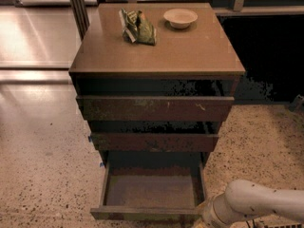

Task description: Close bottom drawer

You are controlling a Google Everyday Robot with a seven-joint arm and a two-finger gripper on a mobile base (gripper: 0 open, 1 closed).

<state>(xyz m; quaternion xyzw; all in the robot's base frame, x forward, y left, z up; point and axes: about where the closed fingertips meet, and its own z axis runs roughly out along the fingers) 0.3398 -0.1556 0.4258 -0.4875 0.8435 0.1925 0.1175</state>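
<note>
The bottom drawer [152, 190] of the brown cabinet [156, 51] is pulled far out, showing its empty greyish-brown floor; its dark front edge lies along the bottom of the view. My white arm [259, 201] comes in from the lower right. Its wrist end and gripper [205, 216] sit at the drawer's front right corner, mostly cut off by the frame edge.
The middle drawer [154, 141] and the top drawer with pale scratches [154, 108] stand slightly out. On the cabinet top lie a crumpled green packet [137, 26] and a small pale bowl [180, 18]. Speckled floor surrounds the cabinet; a dark area lies to the right.
</note>
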